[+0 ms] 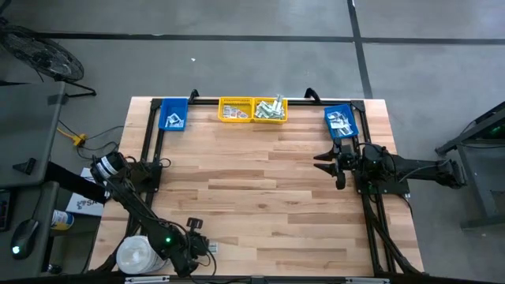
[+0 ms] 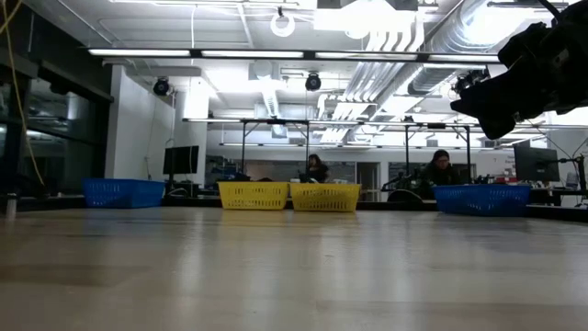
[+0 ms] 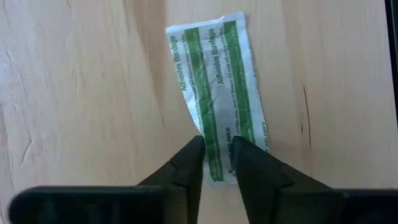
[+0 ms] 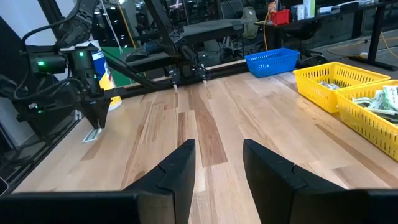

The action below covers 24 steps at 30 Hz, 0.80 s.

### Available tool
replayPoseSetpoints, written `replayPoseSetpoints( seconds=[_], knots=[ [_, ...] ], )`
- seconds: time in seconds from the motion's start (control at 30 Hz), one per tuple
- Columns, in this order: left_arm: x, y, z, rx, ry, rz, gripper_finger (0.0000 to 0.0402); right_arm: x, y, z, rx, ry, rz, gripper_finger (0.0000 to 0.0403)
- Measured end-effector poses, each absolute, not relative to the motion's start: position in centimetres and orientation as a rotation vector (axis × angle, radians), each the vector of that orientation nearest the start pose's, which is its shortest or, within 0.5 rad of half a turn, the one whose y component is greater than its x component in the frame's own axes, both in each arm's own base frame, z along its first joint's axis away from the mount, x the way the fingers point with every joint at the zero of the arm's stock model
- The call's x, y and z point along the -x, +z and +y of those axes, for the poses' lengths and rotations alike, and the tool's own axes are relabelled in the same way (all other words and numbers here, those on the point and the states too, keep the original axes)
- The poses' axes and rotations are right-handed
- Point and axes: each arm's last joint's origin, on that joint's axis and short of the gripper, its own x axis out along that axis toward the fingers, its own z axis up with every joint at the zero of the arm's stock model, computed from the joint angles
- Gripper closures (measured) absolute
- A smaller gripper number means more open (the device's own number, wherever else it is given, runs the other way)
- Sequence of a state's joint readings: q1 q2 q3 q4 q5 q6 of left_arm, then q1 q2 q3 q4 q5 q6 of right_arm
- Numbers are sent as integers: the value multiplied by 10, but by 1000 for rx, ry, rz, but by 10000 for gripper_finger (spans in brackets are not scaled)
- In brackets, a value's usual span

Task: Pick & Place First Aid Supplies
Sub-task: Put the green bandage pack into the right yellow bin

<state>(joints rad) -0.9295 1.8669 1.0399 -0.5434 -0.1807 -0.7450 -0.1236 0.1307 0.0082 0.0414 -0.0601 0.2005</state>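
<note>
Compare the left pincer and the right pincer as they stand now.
The left pincer is down at the table's near edge, its fingers straddling the end of a green-striped bandage packet; the right pincer hangs above bare wood by the right blue bin, over nothing. The left's fingers stand close together, the right's plainly apart. Both are dark and two-fingered.

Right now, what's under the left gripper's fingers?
A green-and-white adhesive bandage packet lies flat on the wooden table. The left gripper straddles its near end, fingertips over the edges. The packet's near corners are covered by the fingers.
</note>
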Motion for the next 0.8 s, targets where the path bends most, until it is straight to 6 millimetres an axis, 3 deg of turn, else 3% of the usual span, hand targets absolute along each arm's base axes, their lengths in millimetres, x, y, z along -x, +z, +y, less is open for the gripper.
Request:
replayPoseSetpoints(
  seconds=[0.33,0.47,0.63,0.8],
  knots=[
    [-202,126,-260,-163,-144,1265,392,-104,160,-11,-208,-71,74,274],
    [-210,139,-266,-271,-101,1174,398,-104,160,-11,-208,-72,74,274],
    [-232,158,-257,-391,65,1031,400,-104,160,-11,-208,-71,74,274],
    [-261,169,-233,-440,179,999,401,-104,160,-11,-208,-72,76,274]
  ],
)
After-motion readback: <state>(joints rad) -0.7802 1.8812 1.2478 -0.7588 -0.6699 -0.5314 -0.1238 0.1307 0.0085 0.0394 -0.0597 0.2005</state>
